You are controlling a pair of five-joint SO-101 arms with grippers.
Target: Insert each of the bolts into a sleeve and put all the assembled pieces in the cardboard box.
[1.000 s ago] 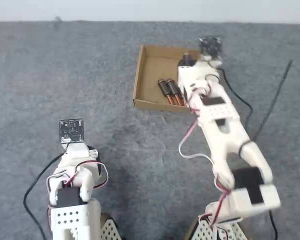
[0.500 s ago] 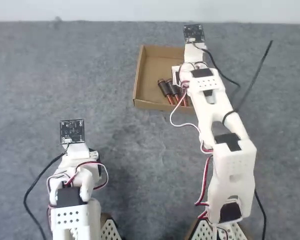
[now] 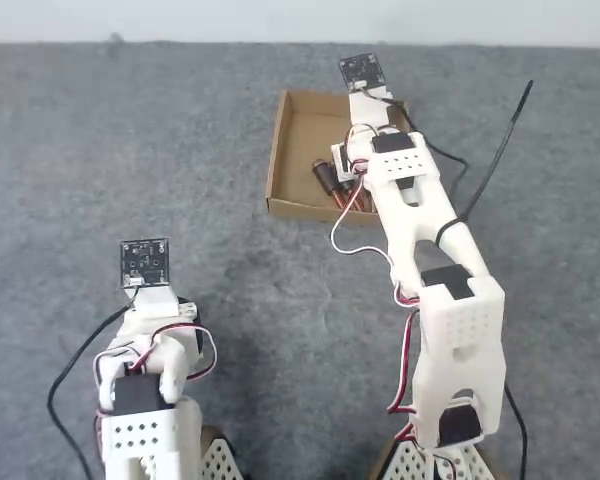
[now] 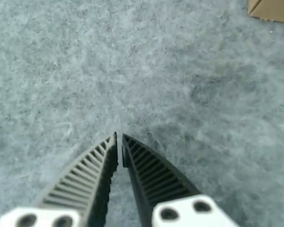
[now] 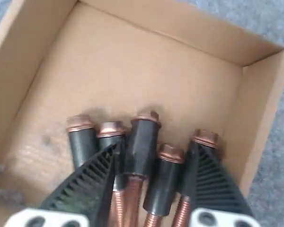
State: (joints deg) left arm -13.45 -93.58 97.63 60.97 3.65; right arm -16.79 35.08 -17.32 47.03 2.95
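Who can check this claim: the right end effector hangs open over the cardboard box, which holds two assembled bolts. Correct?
Wrong in one point. The right wrist view shows five assembled bolts in the cardboard box, not two. The right end effector does hang open over it.

Five assembled pieces (image 5: 141, 146), copper bolts (image 5: 170, 153) seated in black sleeves (image 5: 83, 146), lie side by side and touching on the floor of the open cardboard box (image 5: 194, 28), heads pointing away from the arms.
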